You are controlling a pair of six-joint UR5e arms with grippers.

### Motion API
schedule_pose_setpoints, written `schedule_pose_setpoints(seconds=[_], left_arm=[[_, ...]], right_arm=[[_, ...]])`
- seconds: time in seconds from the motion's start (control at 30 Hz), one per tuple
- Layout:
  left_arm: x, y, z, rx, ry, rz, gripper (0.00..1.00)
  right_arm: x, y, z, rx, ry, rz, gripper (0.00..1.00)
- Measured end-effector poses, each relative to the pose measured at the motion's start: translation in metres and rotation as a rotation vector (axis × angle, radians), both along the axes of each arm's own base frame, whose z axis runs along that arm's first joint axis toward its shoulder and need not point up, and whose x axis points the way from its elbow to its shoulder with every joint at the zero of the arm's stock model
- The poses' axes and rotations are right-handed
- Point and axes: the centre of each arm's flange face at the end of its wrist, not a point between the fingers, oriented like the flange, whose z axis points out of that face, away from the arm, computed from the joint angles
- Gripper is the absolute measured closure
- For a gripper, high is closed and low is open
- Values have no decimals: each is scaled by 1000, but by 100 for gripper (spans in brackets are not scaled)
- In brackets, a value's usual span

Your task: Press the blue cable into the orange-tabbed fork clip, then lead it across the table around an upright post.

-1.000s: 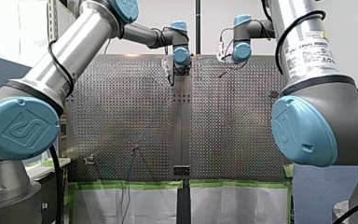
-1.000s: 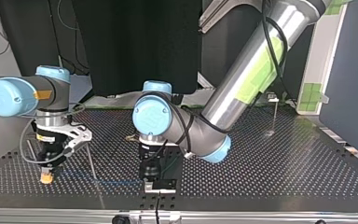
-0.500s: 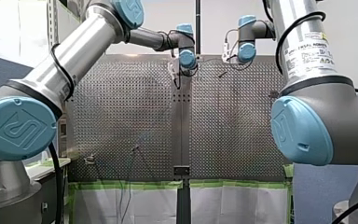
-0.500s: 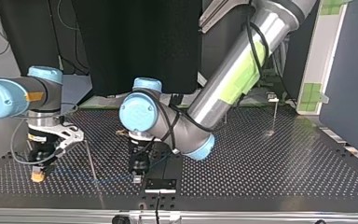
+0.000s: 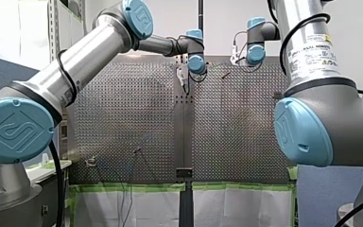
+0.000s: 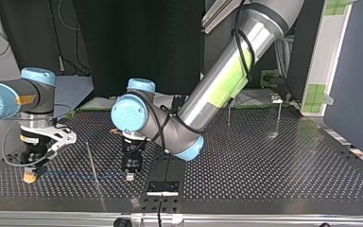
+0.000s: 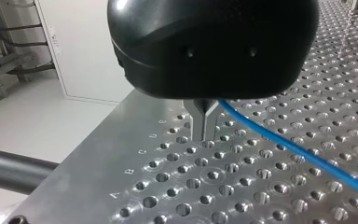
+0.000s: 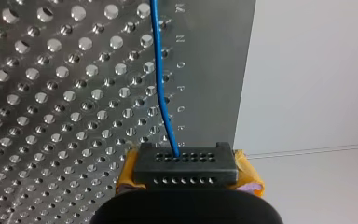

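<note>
Shifted toward the top view's left, my left gripper (image 7: 204, 134) and my right gripper (image 8: 186, 165) clench the blue cable (image 8: 160, 93); clipping and routing apparently remain.

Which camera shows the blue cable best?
The right wrist view: the blue cable runs unbroken from the black connector in my right claw out over the table. The left wrist view shows a stretch leading from my left claw, the top view only a faint line, the front view none.
</note>
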Motion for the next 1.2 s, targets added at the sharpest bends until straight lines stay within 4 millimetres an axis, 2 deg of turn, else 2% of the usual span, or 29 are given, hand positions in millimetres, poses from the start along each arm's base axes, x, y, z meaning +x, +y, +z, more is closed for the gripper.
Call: schedule_pose_setpoints(seconds=[0.2, 0.3, 0.43, 0.53, 1.03, 1.2], left_arm=[[3, -2, -8, 6, 6, -7, 100], [6, -5, -23, 20, 22, -9, 100], [10, -11, -53, 43, 54, -13, 100], [11, -14, -65, 53, 66, -14, 100], [11, -15, -71, 57, 70, -8, 100], [11, -14, -71, 59, 73, 0, 100]], right_arm=[[-5, -2, -8, 13, 2, -2, 100], [-6, -3, -15, 24, 3, -1, 100], [-3, -7, -29, 45, 9, 4, 100], [0, -9, -39, 60, 12, 8, 100], [6, -12, -94, 146, 19, 14, 100], [8, -11, -124, 195, 32, 15, 100]])
